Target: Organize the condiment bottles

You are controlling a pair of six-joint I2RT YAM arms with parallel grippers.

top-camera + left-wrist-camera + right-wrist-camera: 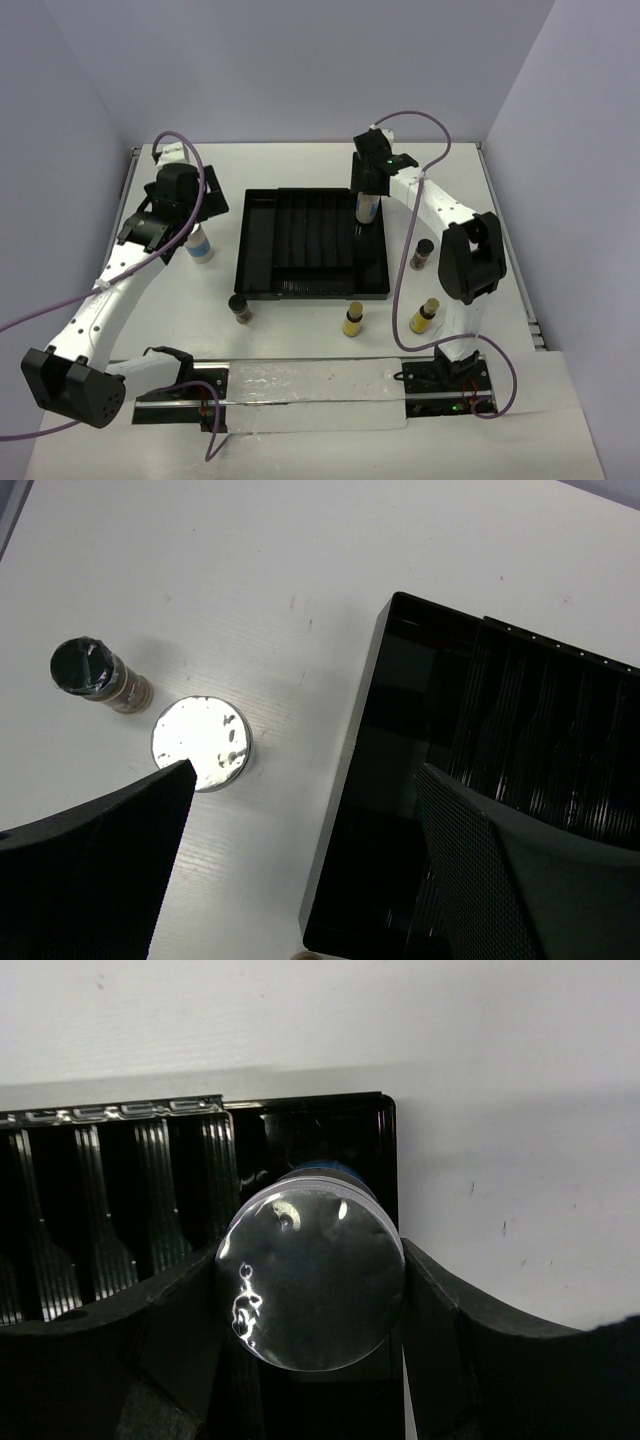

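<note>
A black compartmented tray [262, 240] lies mid-table. My right gripper [366, 200] is shut on a taller grey-capped bottle [310, 1280] and holds it upright at the tray's far right corner [385, 1110]; whether it rests on the tray floor is hidden. My left gripper [165, 232] is open and empty, above the table left of the tray. The white blue-labelled bottle [200, 246] stands beside its left finger [110, 860]; its shiny cap [200, 742] shows in the left wrist view. Dark jars [239, 308] [422, 253] and two yellow-filled bottles [353, 318] [424, 316] stand on the table.
A dark jar [95, 673] stands close to the white bottle in the left wrist view. A pale strip on a black rail [310, 395] runs along the near edge between the arm bases. Walls close in the table at the back and sides.
</note>
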